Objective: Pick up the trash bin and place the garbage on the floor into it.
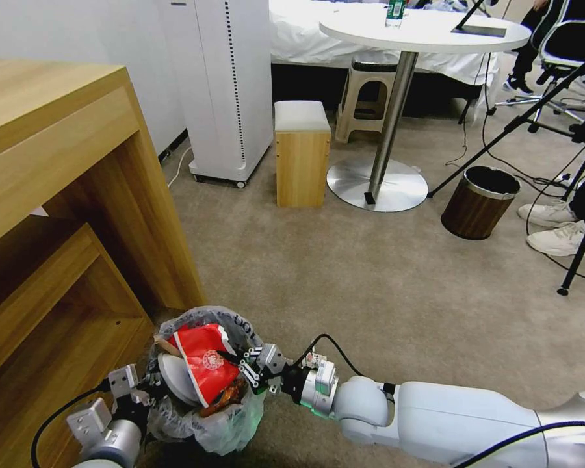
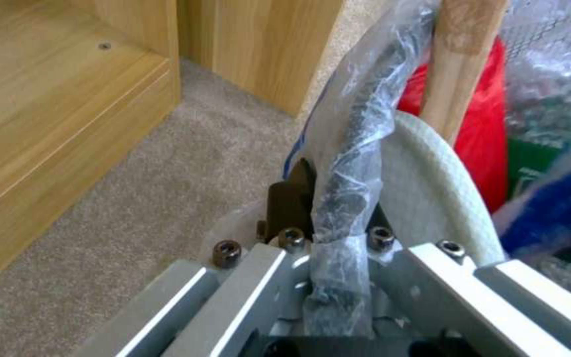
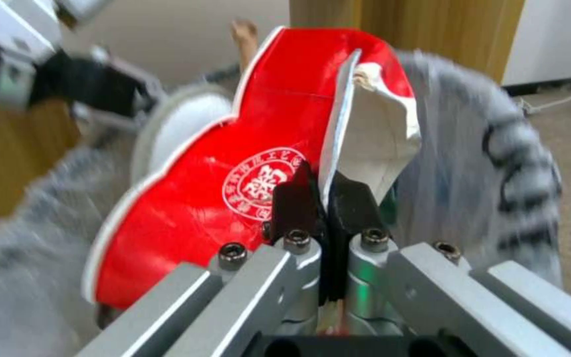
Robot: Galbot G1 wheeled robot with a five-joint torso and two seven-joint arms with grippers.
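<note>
In the head view, the trash bin is held above the floor by the left gripper, beside the wooden shelf. In the left wrist view, its fingers are closed on the bin's bagged rim. In the right wrist view, the right gripper is clamped on a red carton over the bin. The dropping step seems in hand; a release is called for next.

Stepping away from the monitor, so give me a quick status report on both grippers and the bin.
Left gripper clamped on trash bin rim. Right gripper pinching red carton over the bin, which already holds a white slipper and wooden stick. Nothing blocking.
</note>
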